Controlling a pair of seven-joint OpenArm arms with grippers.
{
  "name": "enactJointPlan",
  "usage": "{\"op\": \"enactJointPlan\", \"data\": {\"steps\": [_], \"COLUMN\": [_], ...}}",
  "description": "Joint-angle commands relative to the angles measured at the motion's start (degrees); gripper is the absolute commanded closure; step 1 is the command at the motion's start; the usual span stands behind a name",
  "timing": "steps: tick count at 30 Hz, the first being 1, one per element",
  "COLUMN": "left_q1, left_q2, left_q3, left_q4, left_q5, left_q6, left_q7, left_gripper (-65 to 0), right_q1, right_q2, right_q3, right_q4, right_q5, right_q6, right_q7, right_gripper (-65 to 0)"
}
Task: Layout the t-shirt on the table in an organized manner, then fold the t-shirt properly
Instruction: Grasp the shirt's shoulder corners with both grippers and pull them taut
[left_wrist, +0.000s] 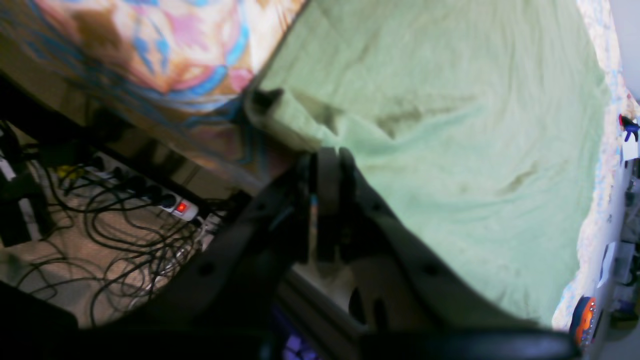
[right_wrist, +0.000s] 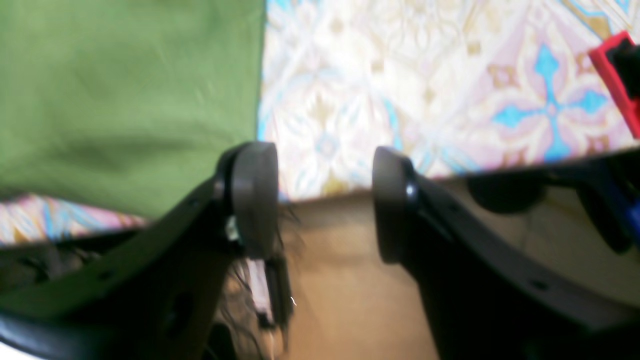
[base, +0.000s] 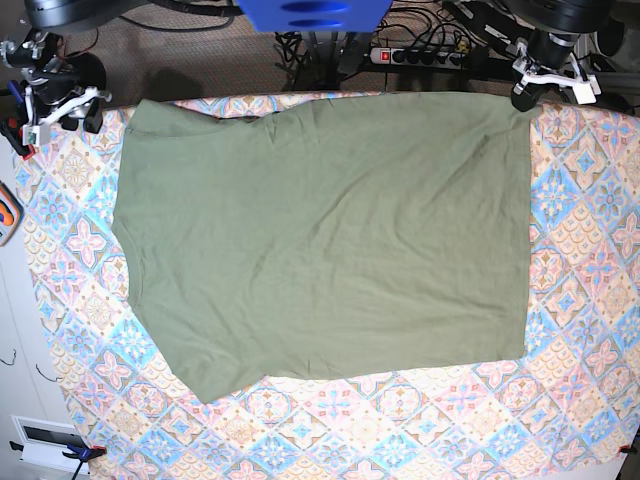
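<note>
- The olive-green t-shirt (base: 320, 240) is seen spread flat across the middle of the base view, on the table (base: 580, 300), with its pastel diamond-tile cloth left bare along the right, bottom and left of the frame
- The shirt's top edge is laid along the table's far edge at the upper part of the base view; one corner is found at the upper right, a sleeve at the upper left
- The left gripper (left_wrist: 327, 165) is shown in the centre of the left wrist view, its jaws clenched together at the shirt's wrinkled edge; whether cloth is pinched between them cannot be told
- The right gripper (right_wrist: 325, 200) is seen released in the right wrist view, its two round pads (right_wrist: 255, 195) parted, with nothing between them
- Green cloth is seen in the upper left of the right wrist view, beside the left pad
- A power strip (left_wrist: 180, 207) with a lit red switch is visible among cables (left_wrist: 125, 240) on the floor at the left of the left wrist view
</note>
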Motion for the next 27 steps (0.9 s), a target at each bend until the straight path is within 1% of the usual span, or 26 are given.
{"op": "enactJointPlan", "data": {"steps": [1,5,9,13,19,27], "left_q1": [0.45,0.45,0.45,0.28,0.28,0.28], "left_q2": [-0.68,-0.68,-1.21,-1.56,-1.56,-1.56], "left_q3": [-0.56,-0.56,-0.56,-0.56,-0.56,-0.56], "left_q4": [0.75,0.75,0.75,0.75,0.75,0.66], "left_q5": [-0.52,-0.52,-0.52,-0.6,-0.6,-0.6], "left_q6": [-0.77,-0.77,-0.77,-0.77,-0.77,-0.77], "left_q7": [-0.93,-0.93,-0.93,-0.93,-0.93,-0.93], "left_gripper": [0.0,0.0,0.0,0.0,0.0,0.0], "right_q1": [-0.19,-0.19,-0.19,-0.19,-0.19,-0.19], "right_q2": [0.79,0.79,0.79,0.79,0.79,0.79], "right_q3": [0.49,0.32,-3.11,-5.84,-8.21,-9.44], "right_q4": [0.1,-0.34,-0.6,-0.69,-0.87,-6.67], "right_q5": [2.08,2.7,2.7,2.7,2.79,2.79], "right_q6": [0.35,0.35,0.96,1.05,1.05,1.05], "right_q7": [0.98,0.9,-0.77,-0.86,-0.86,-0.86], "right_gripper": [-29.3,-29.3,-29.3,-29.3,-29.3,-29.2]}}
